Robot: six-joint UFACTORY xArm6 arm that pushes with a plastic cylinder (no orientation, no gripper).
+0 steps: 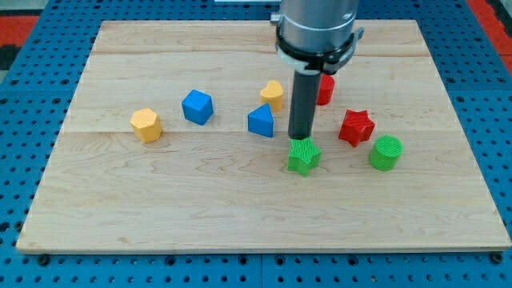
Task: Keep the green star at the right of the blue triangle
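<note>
The green star (303,156) lies on the wooden board, below and to the right of the blue triangle (261,122). My tip (301,138) stands just above the green star's top edge, touching or nearly touching it, and to the right of the blue triangle. The rod rises from there to the arm's grey body at the view's top.
A yellow block (273,94) sits above the blue triangle. A red block (324,89) is partly hidden behind the rod. A red star (356,127) and a green cylinder (386,153) lie to the right. A blue cube (197,106) and a yellow hexagon (146,125) lie to the left.
</note>
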